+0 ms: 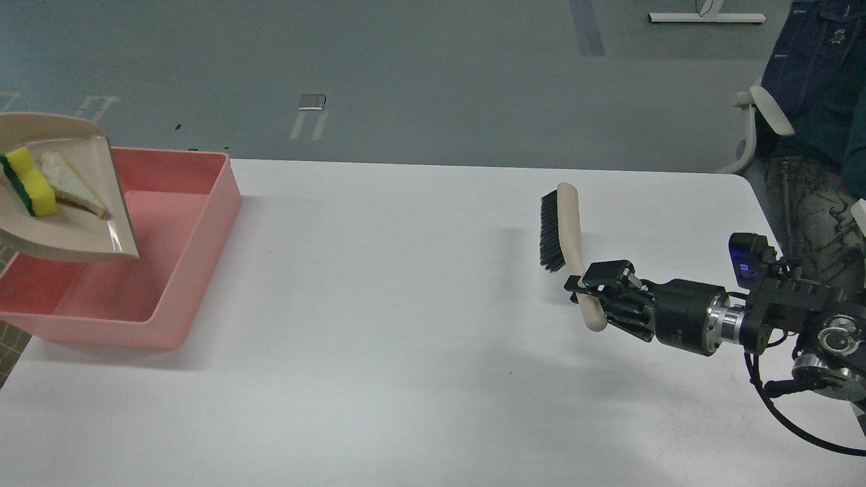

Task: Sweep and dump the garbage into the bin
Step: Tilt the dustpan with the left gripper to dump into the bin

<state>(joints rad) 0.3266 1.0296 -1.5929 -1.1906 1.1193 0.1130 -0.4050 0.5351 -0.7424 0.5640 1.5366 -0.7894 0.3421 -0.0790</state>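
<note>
The beige dustpan (67, 238) hangs at the left edge of the head view, tilted over the left part of the pink bin (203, 223). In the pan lie the garbage pieces: a bright yellow chunk (32, 189) with a dark green side and a pale flat triangular piece (69, 188). The pan's handle and my left gripper are out of view past the left edge. My right gripper (587, 292) is shut on the handle of the beige hand brush (568, 223), held upright above the right part of the table with its black bristles facing left.
The white table (406, 338) runs from the bin to the right edge. A person in dark clothes (822, 81) sits on a white-armed chair (768, 111) past the table's back right corner. Grey floor lies behind.
</note>
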